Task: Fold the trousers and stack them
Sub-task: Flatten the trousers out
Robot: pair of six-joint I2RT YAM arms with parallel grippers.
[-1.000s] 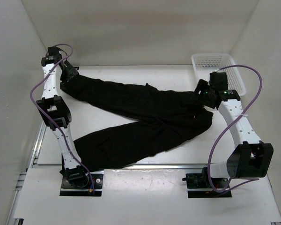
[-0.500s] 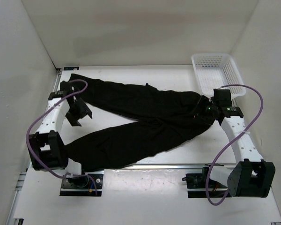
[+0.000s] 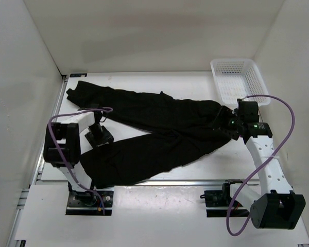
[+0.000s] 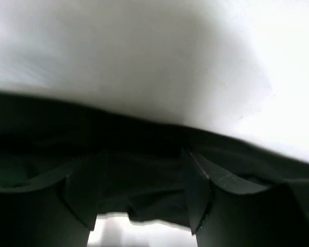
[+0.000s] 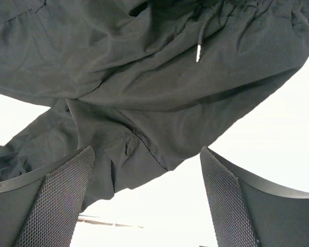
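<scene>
While left pincer [image 3: 100,137] half-open, right pincer [image 3: 228,125] wide, both empty, trousers [image 3: 159,123] lengthwise left-right, waist rightward.

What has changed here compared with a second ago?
The left end effector came away from the far leg's cuff and swung back toward the near edge. It is now low at the near leg with its jaws apart. The right end effector drew slightly nearer along the waistband, jaws open, holding nothing. The trousers and the white basket lie as before.
</scene>
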